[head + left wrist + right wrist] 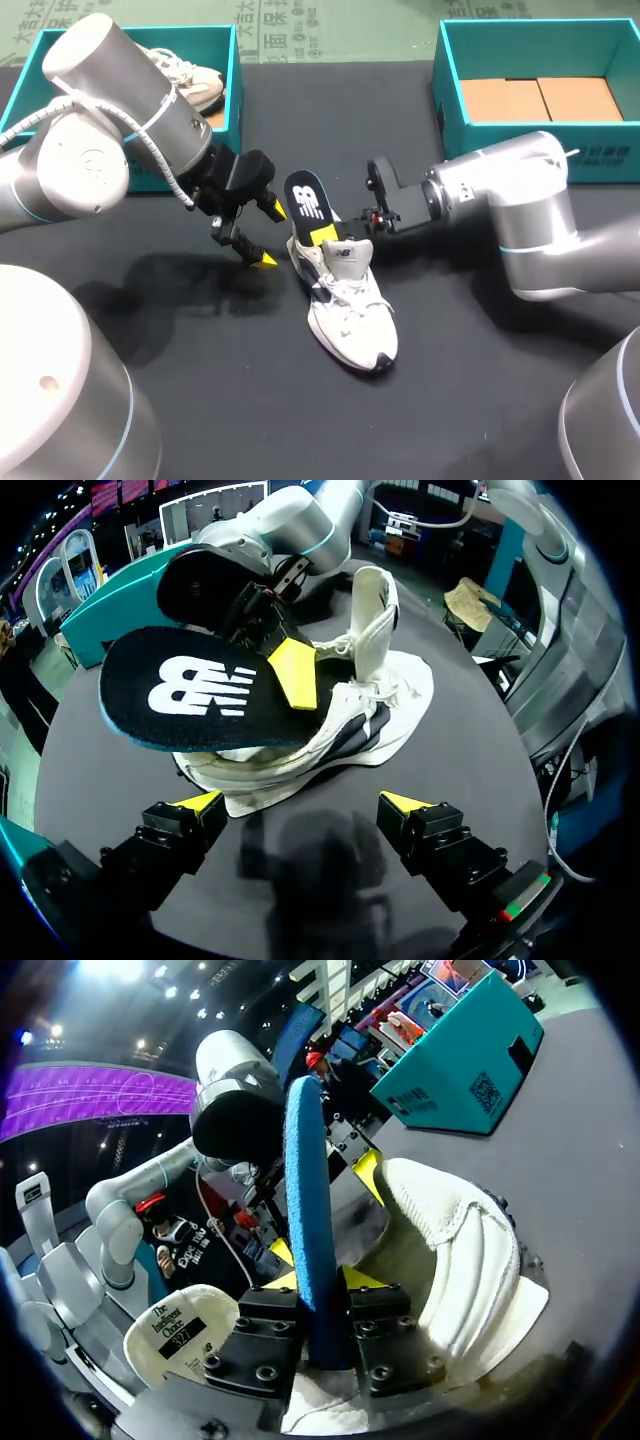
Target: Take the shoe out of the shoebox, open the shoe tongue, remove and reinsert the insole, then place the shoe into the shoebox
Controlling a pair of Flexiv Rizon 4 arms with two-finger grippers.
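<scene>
Shoe: a white trainer lying on the black counter at the middle of the head view, toe toward the lower edge. Its tongue is folded up, leaving the opening free.

The dark insole stands almost on edge just above the heel, with its lower end at the shoe's mouth. The right fingers, coming in from the right, are clenched on it from both sides. It seems held there either to clear the opening or to be slid back in.

The left fingers hang released just left of the shoe, touching nothing, probably waiting to steady it.

A teal box at the upper left holds a second shoe. Another box at the upper right holds only cardboard. Nothing lies between the shoe and either box, but both arms crowd the heel end.
</scene>
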